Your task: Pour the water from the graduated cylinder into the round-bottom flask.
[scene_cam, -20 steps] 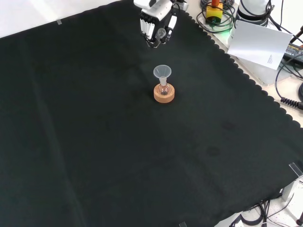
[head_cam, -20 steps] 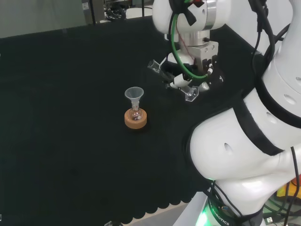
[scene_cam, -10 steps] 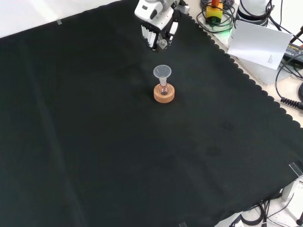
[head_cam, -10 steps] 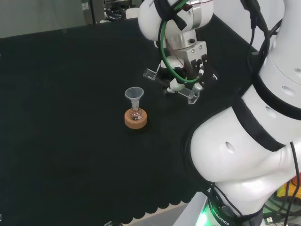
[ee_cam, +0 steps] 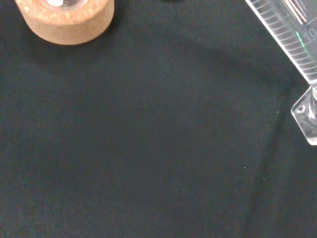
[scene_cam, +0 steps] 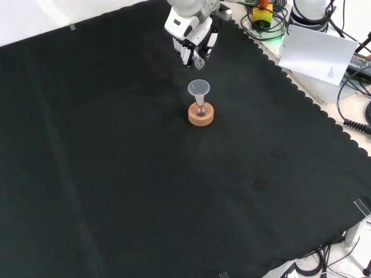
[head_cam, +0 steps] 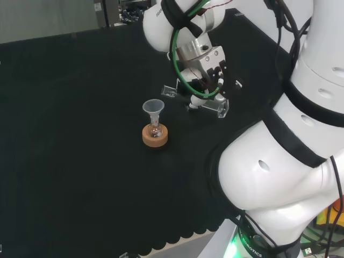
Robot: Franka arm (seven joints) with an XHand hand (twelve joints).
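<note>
A small round-bottom flask (head_cam: 155, 129) stands in a cork ring (head_cam: 155, 136) on the black cloth, with a clear funnel (head_cam: 153, 107) in its neck. In the head view the hand (head_cam: 207, 80) hangs just right of the funnel, shut on the clear graduated cylinder (head_cam: 194, 100). The cylinder lies nearly level, its mouth toward the funnel and its foot to the right. In the front view the hand (scene_cam: 194, 40) is above the funnel (scene_cam: 199, 88), and the cylinder's end (scene_cam: 199, 61) is short of the funnel's rim. The wrist view shows the cork ring (ee_cam: 64, 20) and the cylinder's marked tube (ee_cam: 290, 34).
The arm's white links (head_cam: 279, 161) stand at the right of the head view. In the front view the cloth's scalloped edge (scene_cam: 301, 92) runs down the right side, with a white sheet (scene_cam: 319, 52) and cables (scene_cam: 353, 87) beyond it. Bare cloth lies all round the cork ring (scene_cam: 201, 114).
The hand has carried the cylinder leftward in the head view, closer to the funnel, and tipped it from slanted to nearly level. The flask and funnel have not moved.
</note>
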